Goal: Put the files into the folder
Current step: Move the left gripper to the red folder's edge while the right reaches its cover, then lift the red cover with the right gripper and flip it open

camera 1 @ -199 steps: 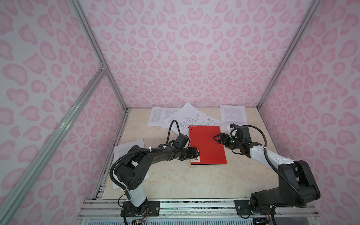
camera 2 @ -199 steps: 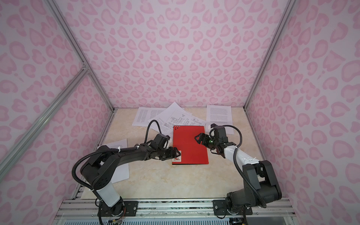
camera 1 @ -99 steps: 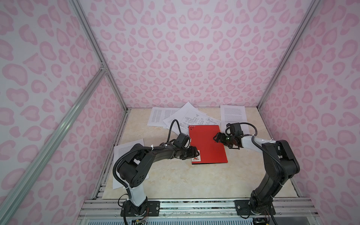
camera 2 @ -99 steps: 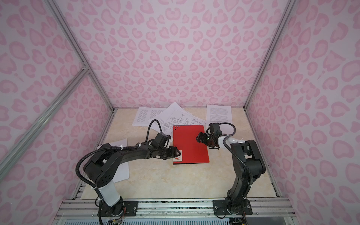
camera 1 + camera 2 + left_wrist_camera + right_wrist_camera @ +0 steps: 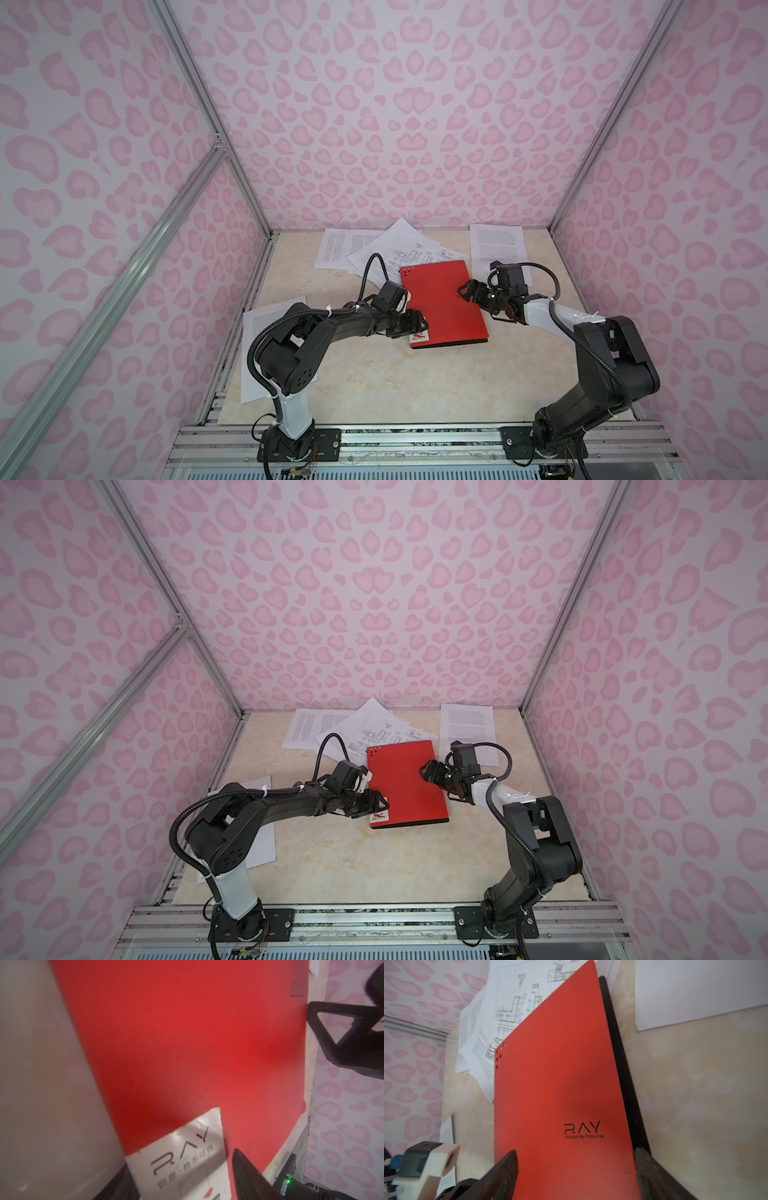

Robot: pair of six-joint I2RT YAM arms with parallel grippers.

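folder (image 5: 440,299) is closed, red side up, flat on the table (image 5: 374,374) about mid-workspace. Its far edge lies over the drawing sheet (image 5: 411,253).

files (image 5: 345,249) are all outside the folder. There's an overlapping pile at the far side. The far-right sheet (image 5: 496,245) lies apart from the folder. The near-left sheet (image 5: 270,328) is partly under the left arm.

Left arm: elbow bent high over the near-left sheet, forearm low and close to level, reaching right. left gripper (image 5: 417,324) sits at the folder's near-left corner. In the left wrist view its jaws stand apart with the white label (image 5: 187,1147) showing between them, nothing clamped. I can't tell whether the fingertips touch the cover.

Right arm: elbow up on the near right, white forearm link angled down toward the far left, wrist low. right gripper (image 5: 463,291) is at the folder's right edge, about midway along it. Its jaws are spread wide. In the right wrist view one finger is over the red cover and the other is at the black strip along the edge. Not closed on anything.

Both grippers face each other across the folder.
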